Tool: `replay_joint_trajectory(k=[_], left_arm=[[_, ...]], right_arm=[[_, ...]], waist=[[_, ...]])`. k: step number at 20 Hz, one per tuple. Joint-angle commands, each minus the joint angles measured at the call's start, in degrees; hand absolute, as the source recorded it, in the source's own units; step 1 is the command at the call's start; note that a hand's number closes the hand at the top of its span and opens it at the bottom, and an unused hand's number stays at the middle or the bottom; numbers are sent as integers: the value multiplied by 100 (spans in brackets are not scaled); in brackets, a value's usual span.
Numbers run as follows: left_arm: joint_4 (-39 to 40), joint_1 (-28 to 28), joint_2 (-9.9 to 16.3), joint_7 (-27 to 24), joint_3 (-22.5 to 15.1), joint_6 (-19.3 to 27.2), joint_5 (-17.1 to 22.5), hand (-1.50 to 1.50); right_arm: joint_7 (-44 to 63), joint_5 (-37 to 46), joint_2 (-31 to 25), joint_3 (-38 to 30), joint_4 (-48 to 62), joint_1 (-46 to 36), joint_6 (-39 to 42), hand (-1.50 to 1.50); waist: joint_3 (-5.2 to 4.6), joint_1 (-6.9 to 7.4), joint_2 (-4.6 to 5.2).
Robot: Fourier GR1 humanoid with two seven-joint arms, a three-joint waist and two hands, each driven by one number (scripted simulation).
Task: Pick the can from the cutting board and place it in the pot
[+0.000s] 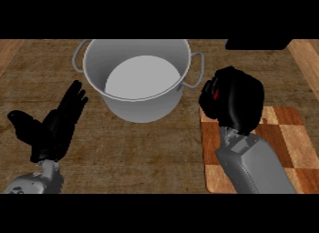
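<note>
Lower right of frame: right forearm (pixel 256 166) rises over the checkered wooden cutting board (pixel 293 145). The board lies flat on the counter (pixel 142 150), its near part showing bare squares on either side of the arm.

Lower left: left hand (pixel 54 125), fingers straight and pointing up-frame, thumb spread to the left, holding nothing. Resting, well apart from the work, likely parked so it stays clear of the pot.

Mid right: right hand (pixel 233 100) at the board's far end, seen from the back, fingers curled inward around something. A small patch of red shows at its left side, between fingers and palm; I take this to be the can (pixel 218 94), clasped in the hand. Little else of the can is visible: no rim, label or full outline can be made out, only that red sliver. Whether it has left the board's surface cannot be told from this angle.

Upper centre: steel pot (pixel 138 77), open, pale inside, nothing visible in it, side handles at left and right. The right handle sits just beside the curled hand. Judgement: the hand-with-can sits near the pot's right rim, so the carry across and over the rim appears to be next.
</note>
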Motion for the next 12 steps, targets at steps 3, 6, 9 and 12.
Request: replay_joint_trajectory(k=[3,6,9,12], left_arm=[[-2,-313,-68,84,-87,-75,56,0],[139,-275,-225,54,-322,-56,-66,0],[159,-356,-73,5,-76,-189,110,0],[221,-484,-197,80,-270,-67,-82,0]], right_arm=[[2392,250,89,1320,-403,-1751,663,150],[2934,-255,89,1231,117,-2743,922,150],[3161,-465,89,1106,812,-3248,617,150],[3244,-793,88,710,1269,-3800,599,150]], waist=[[31,279,111],[36,328,163],[32,416,199],[33,456,205]])
